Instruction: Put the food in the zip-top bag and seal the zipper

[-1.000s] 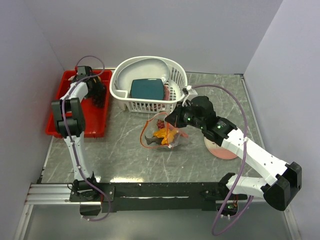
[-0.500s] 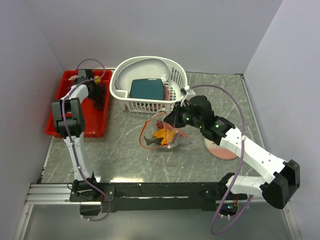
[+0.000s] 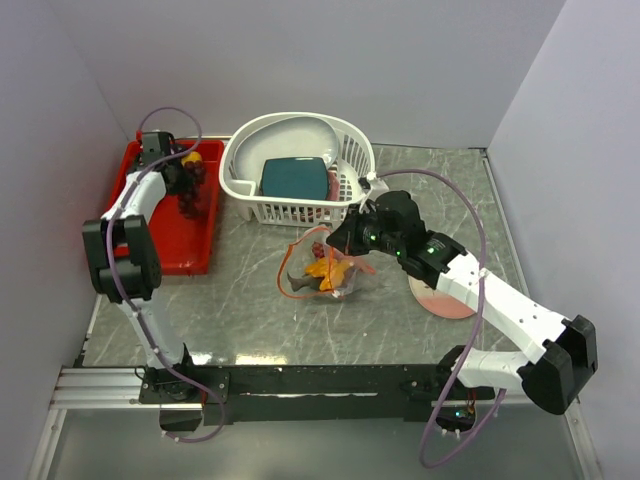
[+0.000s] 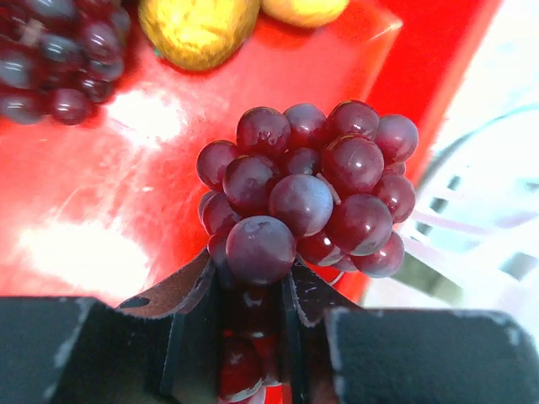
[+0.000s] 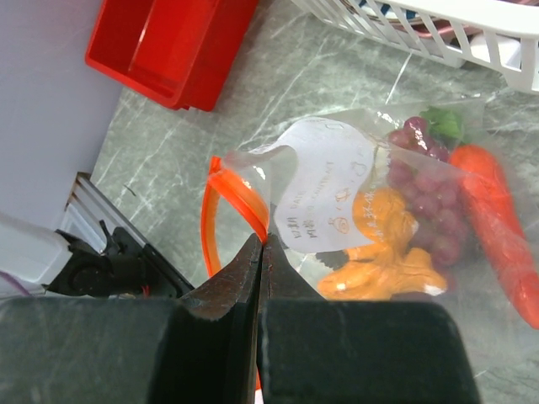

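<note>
My left end effector (image 4: 253, 282) grips a grape bunch (image 4: 307, 198) over the red tray (image 4: 101, 194), upper left. My right end effector (image 5: 261, 248) pinches the zipper (image 5: 240, 198) of the bag (image 5: 337, 202), mid-counter (image 3: 250, 320); some food (image 5: 379, 244) is in, sealing remains.

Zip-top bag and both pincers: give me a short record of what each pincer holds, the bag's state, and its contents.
left pincer: shut on grape bunch, at the red tray
right pincer: shut on zipper
zip-top bag: mouth open, unsealed
inside bag: grapes, orange-yellow food
</note>
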Controlling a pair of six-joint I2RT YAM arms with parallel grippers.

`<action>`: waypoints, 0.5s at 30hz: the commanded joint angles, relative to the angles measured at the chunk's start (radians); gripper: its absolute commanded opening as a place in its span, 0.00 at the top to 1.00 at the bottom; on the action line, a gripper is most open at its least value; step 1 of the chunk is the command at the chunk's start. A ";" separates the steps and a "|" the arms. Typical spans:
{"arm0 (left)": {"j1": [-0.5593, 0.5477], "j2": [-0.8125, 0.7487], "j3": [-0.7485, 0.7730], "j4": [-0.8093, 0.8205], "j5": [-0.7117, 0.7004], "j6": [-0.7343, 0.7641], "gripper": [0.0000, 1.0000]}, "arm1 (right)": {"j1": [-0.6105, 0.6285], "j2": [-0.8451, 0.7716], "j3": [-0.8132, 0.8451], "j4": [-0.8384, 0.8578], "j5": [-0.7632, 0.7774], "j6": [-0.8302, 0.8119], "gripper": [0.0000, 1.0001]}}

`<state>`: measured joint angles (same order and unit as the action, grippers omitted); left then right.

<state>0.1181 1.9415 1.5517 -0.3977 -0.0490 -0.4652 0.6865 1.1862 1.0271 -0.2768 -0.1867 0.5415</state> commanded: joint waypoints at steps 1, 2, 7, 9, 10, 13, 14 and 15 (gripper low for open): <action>-0.005 -0.159 -0.051 0.008 0.011 -0.010 0.84 | -0.007 0.016 0.045 0.034 0.001 0.005 1.00; -0.006 -0.206 -0.065 0.011 0.023 -0.009 0.84 | -0.007 0.019 0.050 0.033 0.003 0.006 1.00; -0.041 -0.378 -0.133 -0.001 0.069 -0.018 0.83 | -0.007 0.059 0.096 0.044 -0.010 0.050 1.00; -0.061 -0.456 -0.159 -0.006 0.081 -0.033 0.82 | -0.008 0.076 0.116 0.050 -0.025 0.066 1.00; -0.069 -0.484 -0.168 -0.001 0.115 -0.035 0.82 | -0.008 0.082 0.119 0.062 -0.028 0.086 1.00; -0.136 -0.578 -0.191 -0.015 0.130 -0.049 0.82 | -0.007 0.107 0.148 0.073 -0.037 0.118 1.00; -0.152 -0.598 -0.193 -0.021 0.139 -0.050 0.82 | -0.007 0.113 0.157 0.074 -0.037 0.127 1.00; -0.167 -0.636 -0.193 -0.027 0.144 -0.058 0.82 | -0.008 0.125 0.177 0.077 -0.037 0.133 1.00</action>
<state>0.0124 1.4338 1.3579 -0.4438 0.0307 -0.4942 0.6865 1.2846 1.1168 -0.2661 -0.2085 0.6239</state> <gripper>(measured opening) 0.287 0.010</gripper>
